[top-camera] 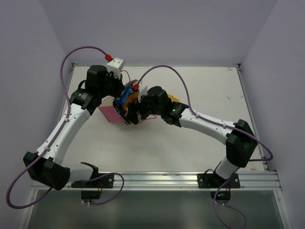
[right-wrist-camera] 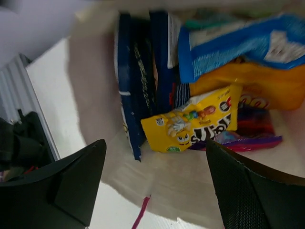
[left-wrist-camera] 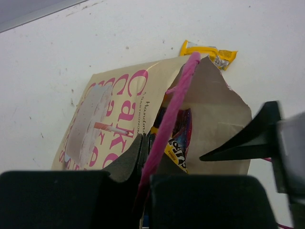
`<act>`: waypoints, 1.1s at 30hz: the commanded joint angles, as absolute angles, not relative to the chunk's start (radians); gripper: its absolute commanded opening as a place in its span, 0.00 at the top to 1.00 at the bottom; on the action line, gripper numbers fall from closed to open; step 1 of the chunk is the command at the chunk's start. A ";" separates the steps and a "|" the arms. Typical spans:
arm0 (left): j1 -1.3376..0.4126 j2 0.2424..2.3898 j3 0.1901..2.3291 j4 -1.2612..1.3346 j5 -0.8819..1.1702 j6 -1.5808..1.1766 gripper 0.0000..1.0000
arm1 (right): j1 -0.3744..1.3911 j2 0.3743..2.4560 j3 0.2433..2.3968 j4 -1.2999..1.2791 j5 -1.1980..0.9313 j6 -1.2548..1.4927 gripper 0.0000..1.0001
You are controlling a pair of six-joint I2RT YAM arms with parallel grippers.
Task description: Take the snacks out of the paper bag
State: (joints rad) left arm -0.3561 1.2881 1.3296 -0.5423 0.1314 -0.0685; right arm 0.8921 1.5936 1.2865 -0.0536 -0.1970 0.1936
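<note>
The paper bag (left-wrist-camera: pixel 114 114) lies tilted on the table, its cream face printed with pink "Cake" lettering and its mouth open towards my right arm. My left gripper (left-wrist-camera: pixel 145 157) is shut on the bag's pink loop handle (left-wrist-camera: pixel 178 95) and holds the mouth up. My right gripper (right-wrist-camera: pixel 155 183) is open at the mouth, with nothing between its fingers (right-wrist-camera: pixel 71 181). Inside lie the snacks: two dark blue packets (right-wrist-camera: pixel 133 81), a yellow packet (right-wrist-camera: pixel 190 126), an orange pouch (right-wrist-camera: pixel 257 83), a blue-white packet (right-wrist-camera: pixel 238 43) and a purple one (right-wrist-camera: pixel 252 136). From above, the bag (top-camera: pixel 114 114) sits between both grippers.
One small yellow packet (left-wrist-camera: pixel 209 52) lies on the white table beyond the bag, also seen from above as a yellow packet (top-camera: pixel 174 98) behind my right wrist. A metal rail (top-camera: pixel 190 179) runs along the near table edge. Purple walls close in the back and sides.
</note>
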 commanded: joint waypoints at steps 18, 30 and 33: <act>-0.362 1.264 1.312 -0.531 0.138 -0.091 1.00 | 0.923 1.726 1.313 0.017 -0.089 0.204 0.90; -0.362 1.270 1.307 -0.532 0.138 -0.089 1.00 | 0.919 1.606 1.293 -0.083 -0.149 0.144 0.75; -0.362 1.264 1.301 -0.532 0.146 -0.083 1.00 | 0.919 1.666 1.321 -0.106 -0.199 0.161 0.52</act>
